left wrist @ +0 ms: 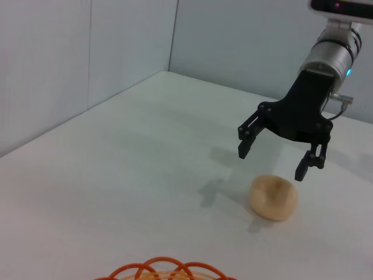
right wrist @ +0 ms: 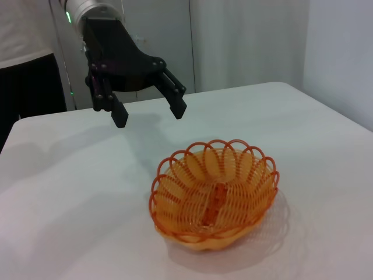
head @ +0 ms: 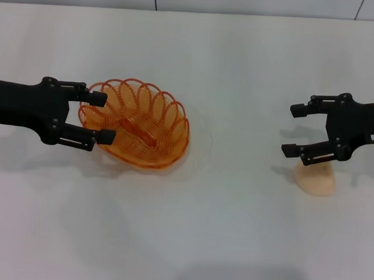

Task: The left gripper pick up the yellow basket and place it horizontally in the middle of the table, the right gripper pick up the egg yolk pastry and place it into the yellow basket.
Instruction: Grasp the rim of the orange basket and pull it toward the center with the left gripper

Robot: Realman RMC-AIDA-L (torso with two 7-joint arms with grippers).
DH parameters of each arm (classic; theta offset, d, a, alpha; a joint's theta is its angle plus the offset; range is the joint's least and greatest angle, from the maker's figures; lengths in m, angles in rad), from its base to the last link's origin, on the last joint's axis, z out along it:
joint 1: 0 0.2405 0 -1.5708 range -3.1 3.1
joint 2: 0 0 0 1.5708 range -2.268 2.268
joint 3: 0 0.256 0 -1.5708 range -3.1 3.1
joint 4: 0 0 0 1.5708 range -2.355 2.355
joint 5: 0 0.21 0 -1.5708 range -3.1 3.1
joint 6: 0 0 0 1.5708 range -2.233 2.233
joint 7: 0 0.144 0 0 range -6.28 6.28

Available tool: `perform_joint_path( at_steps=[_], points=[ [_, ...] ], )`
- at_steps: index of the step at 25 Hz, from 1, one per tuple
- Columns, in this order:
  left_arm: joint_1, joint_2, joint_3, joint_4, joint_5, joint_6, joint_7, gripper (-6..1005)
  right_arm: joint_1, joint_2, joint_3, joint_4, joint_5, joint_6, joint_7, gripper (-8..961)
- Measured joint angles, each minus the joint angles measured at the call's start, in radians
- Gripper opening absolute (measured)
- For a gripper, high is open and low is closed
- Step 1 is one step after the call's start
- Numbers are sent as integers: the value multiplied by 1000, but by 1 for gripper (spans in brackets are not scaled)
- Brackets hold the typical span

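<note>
Nearest to the robot, the table (head: 182,240) is bare white in the front part. A bit farther lie the two task things, well apart from each other: the egg yolk pastry (head: 315,178) on the robot's right side, and the yellow basket (head: 141,125) left of the middle, standing upright with its open side up.

The right gripper (head: 295,130) hangs above the pastry and slightly to the inner, far side of it, not touching. Its fingers are spread wide and hold nothing. In the left wrist view the pastry (left wrist: 274,197) sits on the table below and just beside the right gripper (left wrist: 274,154), w/ clear air between. I judge it waits there so it can go down on the pastry once the basket is ready.

The left gripper (head: 100,117) is at the basket's left rim, also spread wide, with one finger at each side of the rim's end. From the head view it looks almost touching, but the right wrist view shows the left gripper (right wrist: 148,111) raised above the table and behind the basket (right wrist: 214,195), so probably it is not in contact; I cannot be fully sure.

The basket lies left of centre and turned a bit oblique, so the first step seems not yet done, i.e. grasp the rim, then shift it to the middle.
</note>
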Motion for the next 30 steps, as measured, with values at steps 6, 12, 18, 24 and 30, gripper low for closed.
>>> perform_joint_path(
  at_steps=[6, 12, 18, 24, 30],
  points=[
    [-1, 0, 0, 0, 0, 0, -9, 854, 0, 1, 2, -1, 0, 0, -1, 857],
    [-2, 0, 0, 1, 0, 1, -12, 851, -1, 0, 2, -2, 0, 0, -2, 857],
    [-3, 0, 0, 3, 0, 2, -14, 847, -2, 1, 2, -9, 0, 0, -2, 858],
    [3, -18, 3, 112, 26, 7, -161, 844, -32, 5, 3, -42, 8, -1, -11, 858],
    [20, -69, 2, 386, 156, 25, -482, 840, -66, 17, 7, -90, 11, -1, -15, 858]
  ],
)
